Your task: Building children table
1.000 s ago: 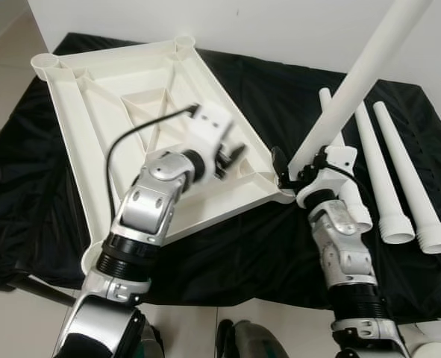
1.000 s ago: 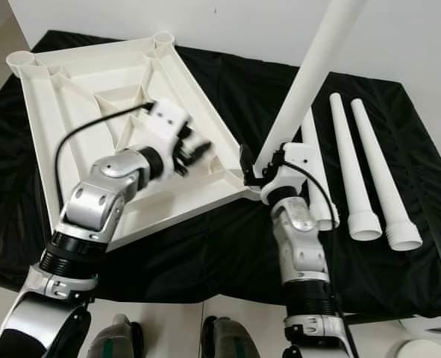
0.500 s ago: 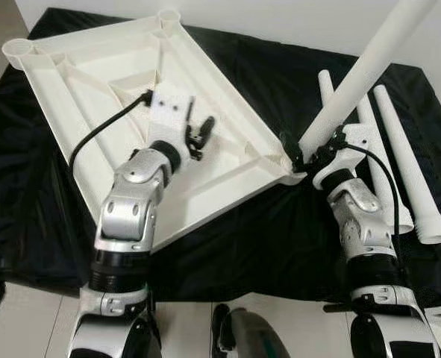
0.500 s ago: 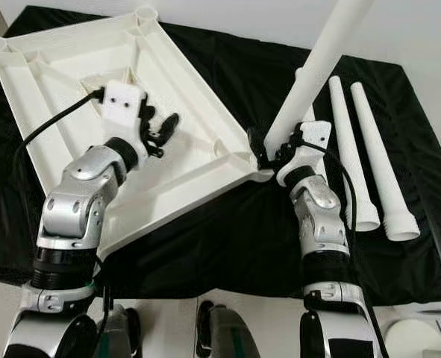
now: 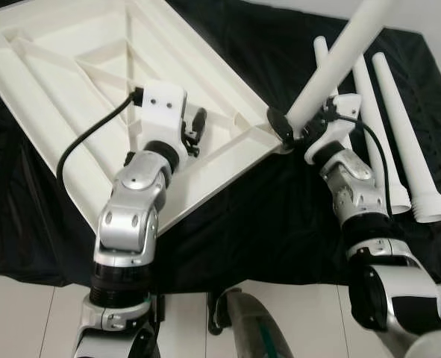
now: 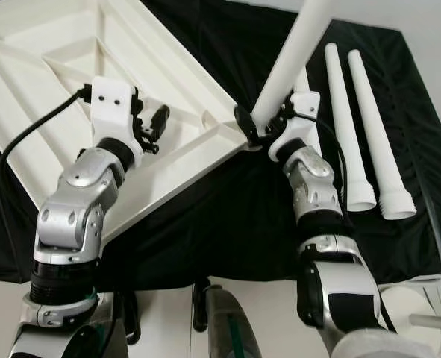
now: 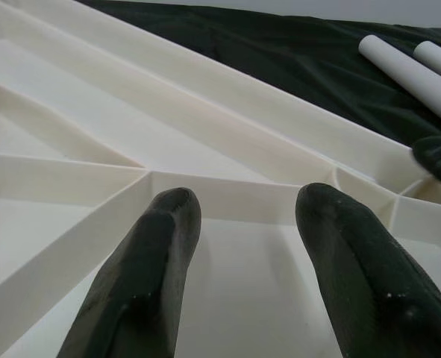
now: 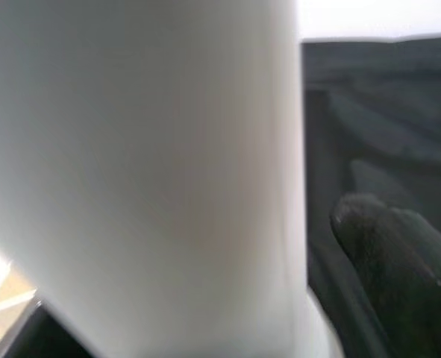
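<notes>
Tabletop [image 5: 71, 74], white and ribbed, lies upside down on black cloth [image 5: 257, 216]. Right gripper [image 5: 298, 128] clamps the white leg [image 5: 339, 56] near its base, leg tilted up and away, base at the tabletop's near corner. Left gripper [image 7: 242, 216] hovers over the ribs, fingers [image 7: 153, 253] apart, holding nothing. Three spare legs [image 5: 399, 142] lie on the cloth to the right.

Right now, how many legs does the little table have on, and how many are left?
None looks finished yet. The white tabletop lies upside down on the black cloth. The right hand holds one leg with its lower end at the tabletop's near corner, so that one is in progress. The left hand hovers open over the tabletop. Three more legs lie on the cloth, waiting.
</notes>
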`<state>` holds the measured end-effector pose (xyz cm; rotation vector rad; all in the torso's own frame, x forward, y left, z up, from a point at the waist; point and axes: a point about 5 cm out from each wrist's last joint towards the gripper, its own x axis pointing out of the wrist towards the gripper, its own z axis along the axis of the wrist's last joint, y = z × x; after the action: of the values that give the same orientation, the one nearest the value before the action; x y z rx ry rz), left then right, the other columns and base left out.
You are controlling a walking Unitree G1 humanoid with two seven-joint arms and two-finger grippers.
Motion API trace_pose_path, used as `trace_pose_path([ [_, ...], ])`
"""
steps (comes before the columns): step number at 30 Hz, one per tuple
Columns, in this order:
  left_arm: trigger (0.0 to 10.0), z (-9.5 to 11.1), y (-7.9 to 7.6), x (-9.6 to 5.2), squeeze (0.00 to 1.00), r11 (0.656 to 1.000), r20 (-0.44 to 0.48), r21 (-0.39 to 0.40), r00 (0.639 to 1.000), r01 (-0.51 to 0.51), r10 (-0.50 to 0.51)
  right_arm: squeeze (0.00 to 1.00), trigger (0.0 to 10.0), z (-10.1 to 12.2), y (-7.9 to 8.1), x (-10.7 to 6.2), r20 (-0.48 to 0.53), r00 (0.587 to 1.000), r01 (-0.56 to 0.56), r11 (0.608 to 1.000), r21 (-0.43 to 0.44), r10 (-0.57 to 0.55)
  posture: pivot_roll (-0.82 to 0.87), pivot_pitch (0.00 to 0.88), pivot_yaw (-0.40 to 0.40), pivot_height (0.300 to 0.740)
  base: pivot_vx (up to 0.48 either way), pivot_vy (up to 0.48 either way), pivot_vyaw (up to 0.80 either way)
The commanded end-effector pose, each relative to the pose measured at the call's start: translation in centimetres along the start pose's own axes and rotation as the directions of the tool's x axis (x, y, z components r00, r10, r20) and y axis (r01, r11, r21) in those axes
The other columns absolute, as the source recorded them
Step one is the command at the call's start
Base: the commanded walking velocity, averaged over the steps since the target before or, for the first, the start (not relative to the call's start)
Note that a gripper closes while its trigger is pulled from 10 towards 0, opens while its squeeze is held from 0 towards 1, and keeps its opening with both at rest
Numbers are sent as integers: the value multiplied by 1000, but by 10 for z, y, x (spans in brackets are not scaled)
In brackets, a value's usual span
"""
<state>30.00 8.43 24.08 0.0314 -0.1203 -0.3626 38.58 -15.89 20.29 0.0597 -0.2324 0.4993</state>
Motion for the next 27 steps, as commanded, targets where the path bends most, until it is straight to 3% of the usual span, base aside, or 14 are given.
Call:
trace_pose_path([
  [1,10000,0,-8,-3,0,998,-5,-5,998,69,-69,0,10000,-8,7,4,-35,999,-32,999,10,32,65,284,-115,740,0,0,0],
  [8,10000,2,-15,-4,0,989,13,-8,989,148,-148,0,10000,-1,13,16,-14,998,-60,998,18,61,47,270,-111,740,0,0,0],
  [13,10000,-1,-19,-5,0,972,6,45,973,229,-230,0,10000,8,16,17,39,995,-94,995,17,93,37,259,-111,740,0,0,0],
  [18,10000,-4,-20,-6,0,956,-5,55,957,289,-289,0,10000,11,10,6,91,992,-92,996,-4,92,28,235,-105,740,0,0,0],
  [20,10000,-7,-16,-5,0,950,-23,61,952,306,-306,0,10000,12,4,-11,120,991,-59,998,-32,63,23,211,-98,740,0,0,0],
  [23,10000,-8,-15,-5,0,949,-28,72,951,308,-307,0,10000,12,3,-16,127,990,-48,998,-44,54,22,207,-96,740,0,0,0],
  [27,10000,-10,-9,-5,0,936,-47,102,941,337,-334,0,10000,10,3,-35,156,988,2,1000,-27,2,18,177,-83,740,0,0,0],
])
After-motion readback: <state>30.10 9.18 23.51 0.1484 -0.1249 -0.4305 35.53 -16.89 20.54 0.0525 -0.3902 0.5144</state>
